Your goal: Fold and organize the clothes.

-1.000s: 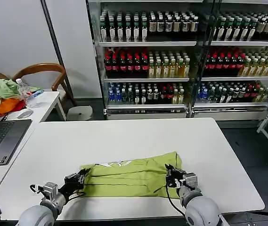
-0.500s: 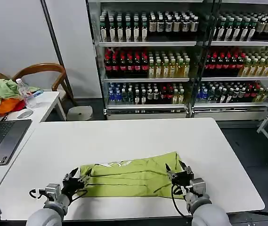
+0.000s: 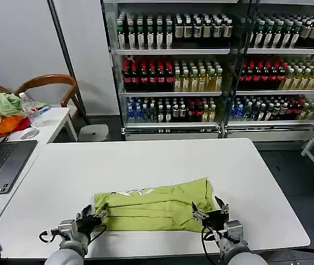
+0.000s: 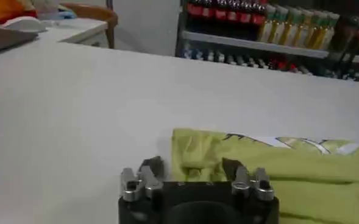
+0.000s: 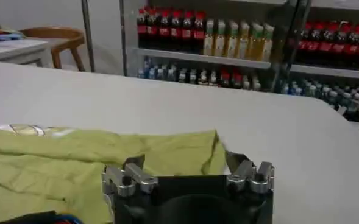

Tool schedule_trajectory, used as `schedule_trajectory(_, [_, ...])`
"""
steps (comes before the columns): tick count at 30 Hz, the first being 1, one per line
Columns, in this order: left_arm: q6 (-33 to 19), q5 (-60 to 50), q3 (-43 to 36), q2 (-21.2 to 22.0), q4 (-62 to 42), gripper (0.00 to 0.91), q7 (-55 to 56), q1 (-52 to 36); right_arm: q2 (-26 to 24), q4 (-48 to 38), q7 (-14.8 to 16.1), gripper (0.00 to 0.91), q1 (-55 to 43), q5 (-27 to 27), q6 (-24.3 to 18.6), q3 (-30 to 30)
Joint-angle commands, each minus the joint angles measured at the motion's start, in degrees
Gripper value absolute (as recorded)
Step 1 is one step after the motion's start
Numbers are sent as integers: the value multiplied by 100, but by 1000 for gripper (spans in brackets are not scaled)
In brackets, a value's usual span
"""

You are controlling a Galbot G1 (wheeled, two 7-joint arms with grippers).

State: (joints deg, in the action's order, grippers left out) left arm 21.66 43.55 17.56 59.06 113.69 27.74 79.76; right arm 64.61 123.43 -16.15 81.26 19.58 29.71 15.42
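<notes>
1. The left gripper [image 3: 93, 212] sat low at the T-shirt's [image 3: 157, 207] left end, jaws spread, holding nothing.
2. The right gripper [image 3: 211, 211] sat at the T-shirt's right end, jaws likewise apart and empty.
3. The T-shirt lay folded on the white table [image 3: 145, 160], along its near edge.
4. Both arms were cut off by the head view's lower edge.

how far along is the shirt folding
Partly done: the T-shirt lies folded into a long band on the white table. Nothing is in hand; the left claw and right claw sit open at its two ends. Likely left: folding it shorter.
</notes>
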Motion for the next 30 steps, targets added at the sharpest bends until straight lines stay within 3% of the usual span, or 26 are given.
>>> schedule_trajectory(1, [74,149,-79,152,6,50,313,-7,27,63,4,907,146,-77,-23,36])
schedule_trajectory(18, [85,-413,-122,387,140,50,44,-71,28,153,-52,907,105,-58,4,119])
schedule_trajectory(30, [482,-596,1528,-123,557,40,26,264,5,87,-41,907,-57,-48,4,211])
